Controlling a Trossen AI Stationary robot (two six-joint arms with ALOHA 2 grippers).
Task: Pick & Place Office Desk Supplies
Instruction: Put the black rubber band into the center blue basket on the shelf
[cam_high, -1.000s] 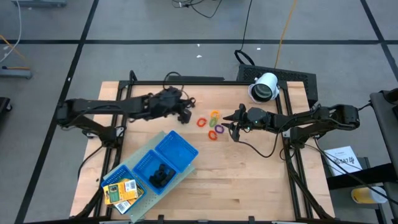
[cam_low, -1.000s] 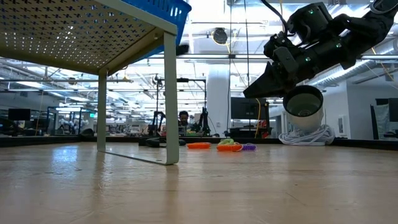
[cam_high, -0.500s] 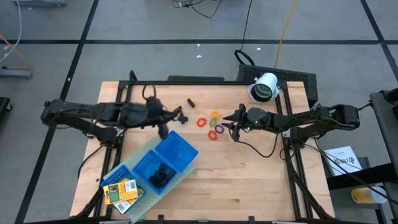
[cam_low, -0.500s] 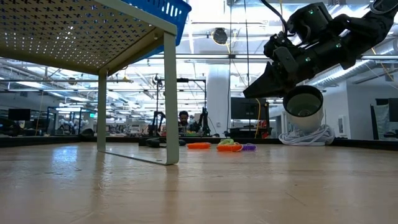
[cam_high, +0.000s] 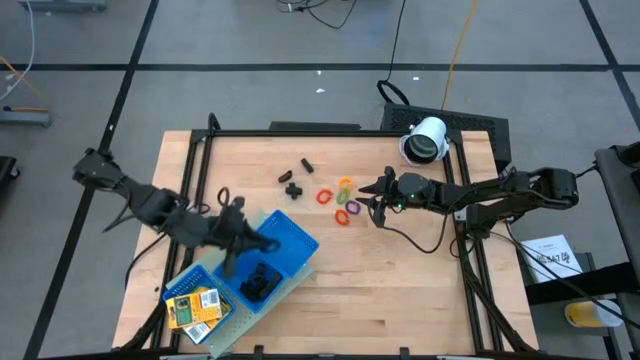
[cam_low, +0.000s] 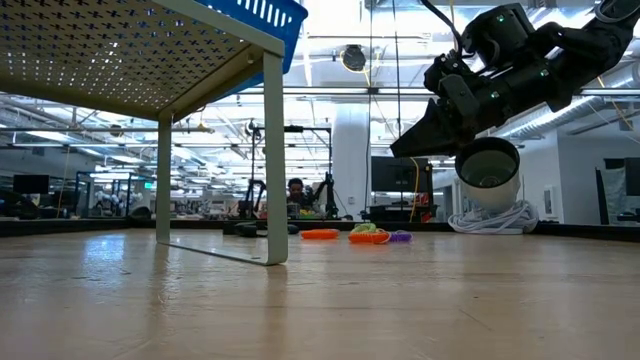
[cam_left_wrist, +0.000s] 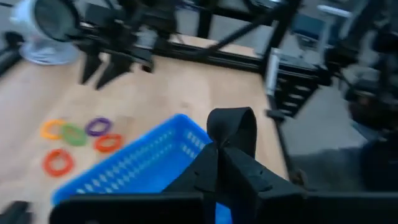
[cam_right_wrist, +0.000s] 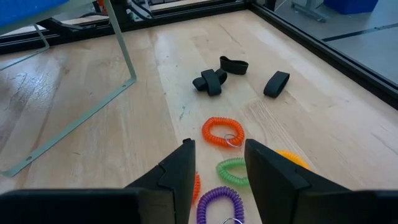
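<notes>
- Seen from overhead, a wooden table (cam_high: 400, 290) holds a blue tray (cam_high: 290, 235) toward seven o'clock, its long axis running from seven to one o'clock.
- The left gripper (cam_high: 240, 243) hangs over the tray's empty end compartment; its jaws are pinched on a black clip (cam_left_wrist: 231, 127), whose loop stands upright above the fingertips in the left wrist view.
- Several black clips (cam_high: 260, 283) already sit in the middle compartment, heaped so their directions are hard to tell.
- Two yellow packs (cam_high: 192, 307) lie in the tray's end compartment nearest seven o'clock, partly overlapping, long sides roughly along the tray.
- Three loose black pieces (cam_high: 294, 177) rest on the bare wood at about eleven o'clock from the table's centre; in the right wrist view they show as short loops (cam_right_wrist: 219, 76), each pointing a different way.
- Coloured rings (cam_high: 341, 199) lie flat in a cluster just past centre toward one o'clock: orange (cam_right_wrist: 222, 131), green (cam_right_wrist: 232, 170), purple (cam_right_wrist: 219, 202), with a yellow one (cam_right_wrist: 287, 157) partly hidden behind a finger.
- The right gripper (cam_high: 378, 200) hovers just beside the rings on their three o'clock side, jaws parted and empty.
- A white cylindrical device (cam_high: 425, 140) lies at one o'clock, its open end facing the table's centre.
- In the low view the tray's raised end (cam_low: 255, 15) is cut off, and the rings (cam_low: 360, 235) are small and distant.
</notes>
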